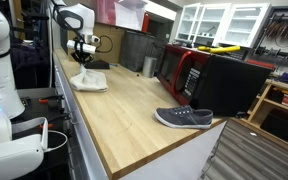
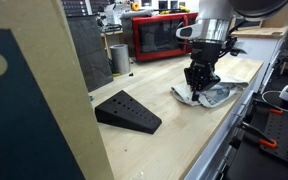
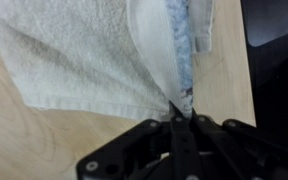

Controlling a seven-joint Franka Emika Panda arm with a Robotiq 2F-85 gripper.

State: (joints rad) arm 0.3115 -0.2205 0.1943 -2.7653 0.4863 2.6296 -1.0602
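My gripper [image 3: 178, 118] is shut on the edge of a white towel [image 3: 84, 60] with a blue-patterned underside. In the wrist view the towel spreads over the wooden counter above the jaws, one fold pinched between the fingers. In both exterior views the gripper [image 2: 199, 80] stands low over the crumpled towel [image 2: 216, 96] on the counter, and the towel [image 1: 88, 81] lies below the arm [image 1: 84, 45] at the counter's far end.
A grey shoe [image 1: 184, 118] lies near the counter's near corner. A red and black microwave [image 1: 189, 70] stands beside it. A black wedge [image 2: 127, 110] lies on the counter. A large board [image 2: 34, 100] blocks the foreground. The counter edge [image 2: 234, 130] runs close to the towel.
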